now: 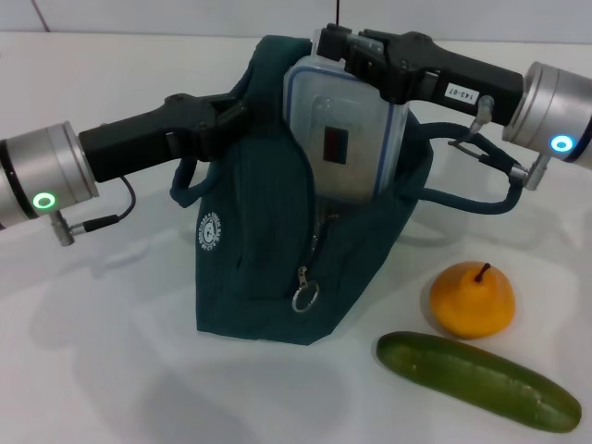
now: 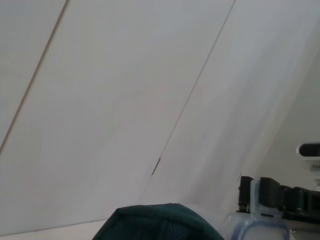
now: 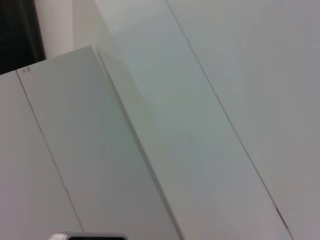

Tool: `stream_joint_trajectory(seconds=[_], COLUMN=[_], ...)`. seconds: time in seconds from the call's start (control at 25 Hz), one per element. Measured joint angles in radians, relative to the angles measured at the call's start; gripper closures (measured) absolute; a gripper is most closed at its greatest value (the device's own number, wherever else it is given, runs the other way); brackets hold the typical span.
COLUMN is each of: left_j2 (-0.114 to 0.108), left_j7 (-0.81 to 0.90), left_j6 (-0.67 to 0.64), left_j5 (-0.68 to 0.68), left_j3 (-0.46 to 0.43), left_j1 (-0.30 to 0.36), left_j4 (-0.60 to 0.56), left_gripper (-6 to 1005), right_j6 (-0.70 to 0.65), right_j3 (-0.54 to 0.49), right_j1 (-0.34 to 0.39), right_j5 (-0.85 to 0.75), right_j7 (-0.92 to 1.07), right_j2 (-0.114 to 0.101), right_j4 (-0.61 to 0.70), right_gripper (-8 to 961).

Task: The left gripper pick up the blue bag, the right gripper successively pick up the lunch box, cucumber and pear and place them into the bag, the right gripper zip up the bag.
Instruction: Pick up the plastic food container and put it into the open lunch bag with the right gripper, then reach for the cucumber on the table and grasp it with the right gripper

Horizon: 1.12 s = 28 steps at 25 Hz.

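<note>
The dark blue bag (image 1: pixel 259 268) stands at the table's middle with its top held open. My left gripper (image 1: pixel 237 113) is shut on the bag's upper left rim. A clear lunch box (image 1: pixel 344 139) with a blue-edged lid stands upright, its lower half inside the bag's opening. My right gripper (image 1: pixel 350 55) is shut on the box's top edge. In the left wrist view the bag's rim (image 2: pixel 159 222), the lunch box corner (image 2: pixel 257 227) and the right gripper (image 2: pixel 280 196) show low down. An orange-yellow pear (image 1: pixel 472 301) and a green cucumber (image 1: pixel 476 379) lie on the table to the bag's right.
The bag's zip pull with a ring (image 1: pixel 306 298) hangs on its front. A bag strap (image 1: pixel 462 199) loops out to the right under my right arm. White table (image 1: pixel 92 351) surrounds the bag. The right wrist view shows mostly pale wall panels.
</note>
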<state>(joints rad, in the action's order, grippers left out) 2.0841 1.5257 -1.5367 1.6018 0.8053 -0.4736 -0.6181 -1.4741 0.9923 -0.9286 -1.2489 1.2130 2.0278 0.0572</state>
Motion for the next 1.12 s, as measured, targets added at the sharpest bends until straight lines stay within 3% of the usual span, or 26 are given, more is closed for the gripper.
stream_joint_trajectory(seconds=[0.52,0.72,0.84,0.96,1.12], left_j2=[-0.003,-0.006,-0.007,-0.011,-0.013], left_j7=[-0.004,-0.004,-0.004,-0.004,-0.004], left_j6=[0.016,0.029,0.035,0.039,0.039], left_j5=[-0.006,-0.006,-0.007,-0.007,-0.002], left_j3=[-0.002,-0.002,-0.001,-0.002,-0.002], left_j1=[-0.002,0.001,0.006,0.012,0.013], left_j4=[0.015,0.015,0.015,0.015,0.015], left_gripper=[957,957,957,957,957], right_j6=[-0.04,-0.044,-0.033,-0.003,-0.056], right_j3=[0.031,0.038,0.099,0.172,0.179], right_j1=[0.011,0.076,0.156,0.257,0.371], right_j5=[-0.001,0.001,-0.019,-0.161,-0.423], right_j7=[0.01,0.053,0.138,0.354,0.639], right_j2=[0.0,-0.002,-0.018,-0.05,-0.059], right_j4=[0.049,0.171,0.349,0.648,1.065], right_gripper=[756,566,453,340,335])
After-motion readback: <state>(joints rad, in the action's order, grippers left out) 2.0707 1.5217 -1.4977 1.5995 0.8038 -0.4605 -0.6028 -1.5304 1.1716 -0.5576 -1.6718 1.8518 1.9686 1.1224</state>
